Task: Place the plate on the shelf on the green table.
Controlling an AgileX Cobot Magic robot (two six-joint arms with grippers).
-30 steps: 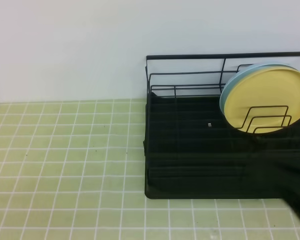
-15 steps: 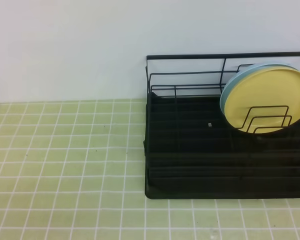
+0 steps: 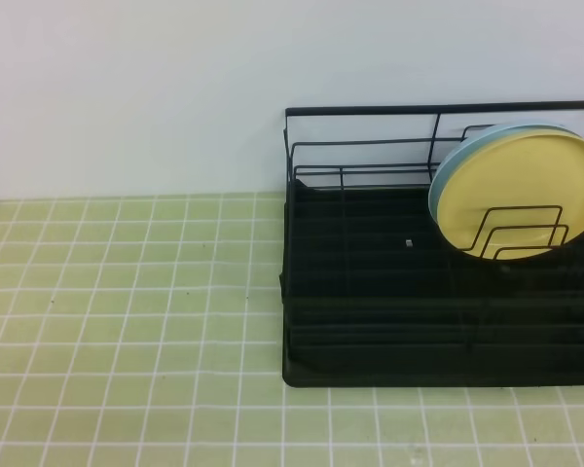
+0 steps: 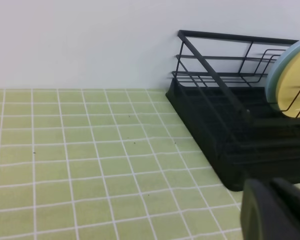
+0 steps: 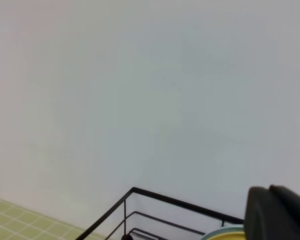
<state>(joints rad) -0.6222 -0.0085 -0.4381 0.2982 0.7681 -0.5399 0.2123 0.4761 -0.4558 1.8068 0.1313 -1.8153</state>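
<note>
One yellow plate (image 3: 514, 199), one blue plate (image 3: 448, 165), one shelf (image 3: 370, 292), one green table (image 3: 127, 321).

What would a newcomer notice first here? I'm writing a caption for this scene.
The pale-yellow plate stands on edge in the wire dividers at the right end of the black shelf, with a light-blue plate directly behind it. The shelf sits on the right of the green table, against a white wall.

A light-blue round plastic plate (image 3: 451, 163) stands on edge at the right end of the rack, showing only as a thin crescent along its upper-left rim. Plain white wall (image 3: 136, 97) fills the background above the tiles. Small pale speck (image 3: 408, 242) visible on the rack base; identity unclear.
</note>
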